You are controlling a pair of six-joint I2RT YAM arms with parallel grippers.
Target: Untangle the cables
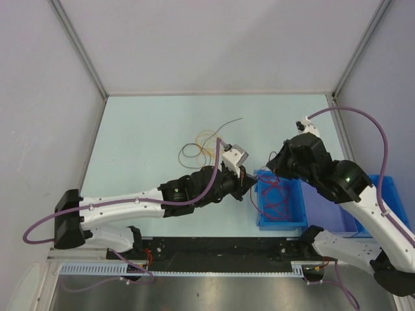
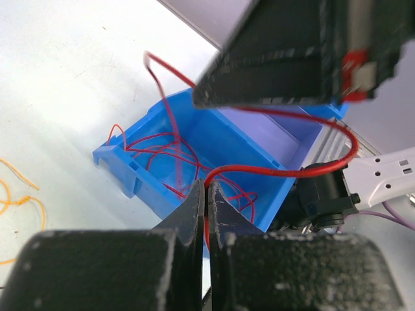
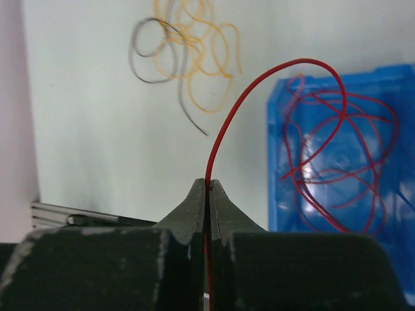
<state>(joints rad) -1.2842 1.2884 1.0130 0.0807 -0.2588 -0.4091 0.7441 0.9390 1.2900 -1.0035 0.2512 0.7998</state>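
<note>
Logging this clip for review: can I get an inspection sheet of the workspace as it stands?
Surface: pale green table, evenly lit.
Job's things: orange and black cables lie tangled on the table; red cable loops into the blue bin.
Clutter: second blue bin, partly hidden by the right arm.
Grippers: left gripper and right gripper are each shut on the red cable, near the blue bin.
Cables: mauve hoses run along both arms.
Surroundings: white walls, metal frame posts.
</note>
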